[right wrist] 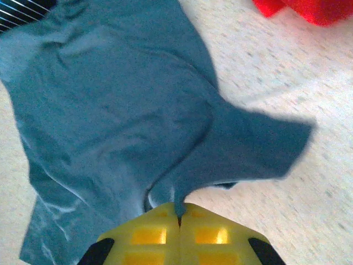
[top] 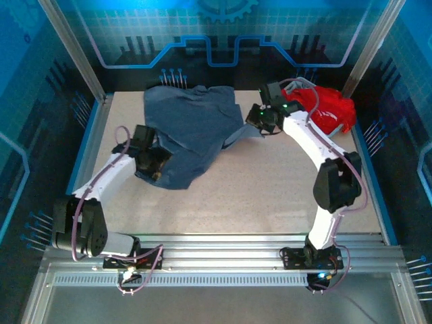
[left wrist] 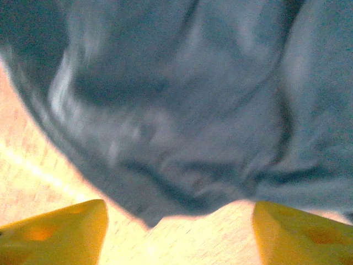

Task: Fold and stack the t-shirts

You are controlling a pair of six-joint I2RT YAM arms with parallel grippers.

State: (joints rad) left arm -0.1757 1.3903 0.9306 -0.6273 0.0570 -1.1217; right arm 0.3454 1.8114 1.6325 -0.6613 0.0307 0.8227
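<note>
A slate-blue t-shirt [top: 192, 131] lies crumpled across the table's middle and back left. My right gripper [right wrist: 179, 212] is shut on a pinch of its cloth near the right sleeve [right wrist: 259, 146], lifting that edge [top: 251, 128]. My left gripper [left wrist: 179, 232] stands open at the shirt's near left edge [left wrist: 165, 143], its yellow fingers [left wrist: 60, 232] wide apart over bare table with the cloth's hem just ahead of them; seen from above, the left gripper [top: 154, 162] sits on the shirt's lower left. A red t-shirt [top: 327, 108] lies bunched at the back right.
The tabletop [top: 270, 196] is pale speckled, walled by blue panels at the back and sides. A metal rail [top: 223, 253] runs along the near edge by the arm bases. The right arm's elbow [top: 337, 182] rises over the table's right half.
</note>
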